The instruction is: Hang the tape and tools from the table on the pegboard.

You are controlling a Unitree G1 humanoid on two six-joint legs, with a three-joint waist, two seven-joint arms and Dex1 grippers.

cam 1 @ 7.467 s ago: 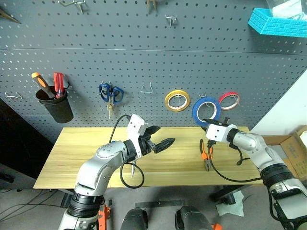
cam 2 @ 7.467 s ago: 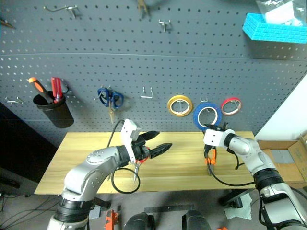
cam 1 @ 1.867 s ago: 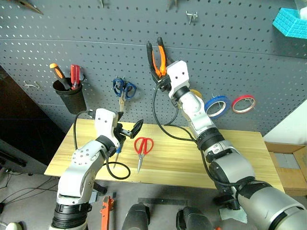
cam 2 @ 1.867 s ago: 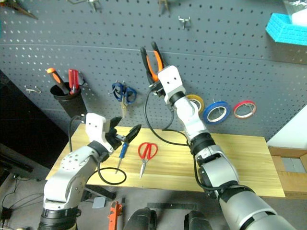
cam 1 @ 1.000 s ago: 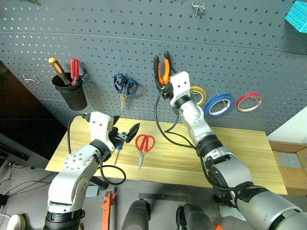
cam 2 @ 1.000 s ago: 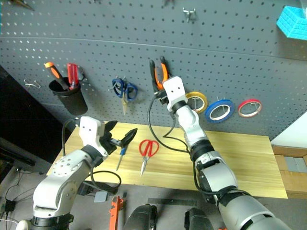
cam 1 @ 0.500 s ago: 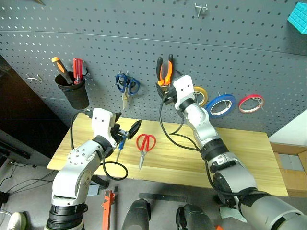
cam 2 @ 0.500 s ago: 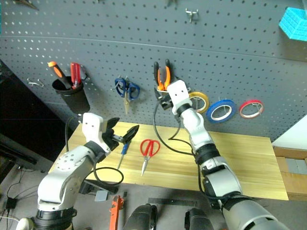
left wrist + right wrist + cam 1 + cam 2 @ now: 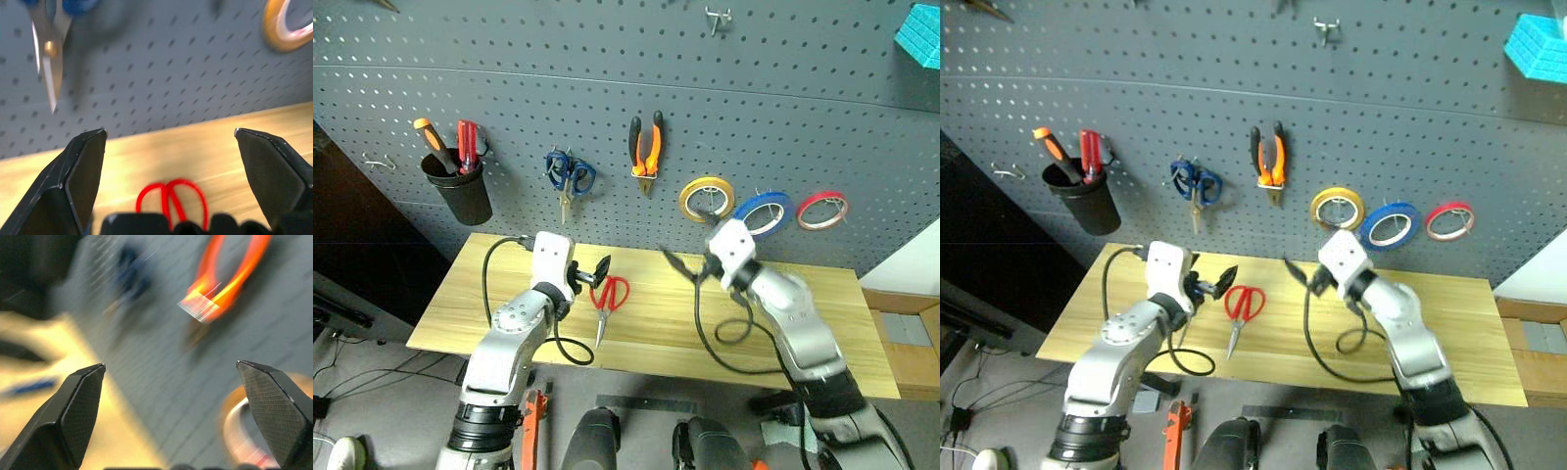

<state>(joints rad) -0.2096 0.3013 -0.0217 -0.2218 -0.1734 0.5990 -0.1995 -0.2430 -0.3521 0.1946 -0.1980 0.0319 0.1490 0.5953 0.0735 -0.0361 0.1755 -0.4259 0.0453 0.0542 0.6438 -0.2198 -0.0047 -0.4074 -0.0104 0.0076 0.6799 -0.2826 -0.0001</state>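
On the left, my left fingers (image 9: 590, 276) stand spread and empty over the surface (image 9: 822, 333), with the red-handled scissors (image 9: 605, 303) just to their right and slightly nearer, untouched. I judge I should drop lower and straddle the handles before closing. Farther right, my right fingers (image 9: 686, 257) are spread too, holding nothing; the pliers (image 9: 646, 151) hang on the pegboard (image 9: 803, 117).
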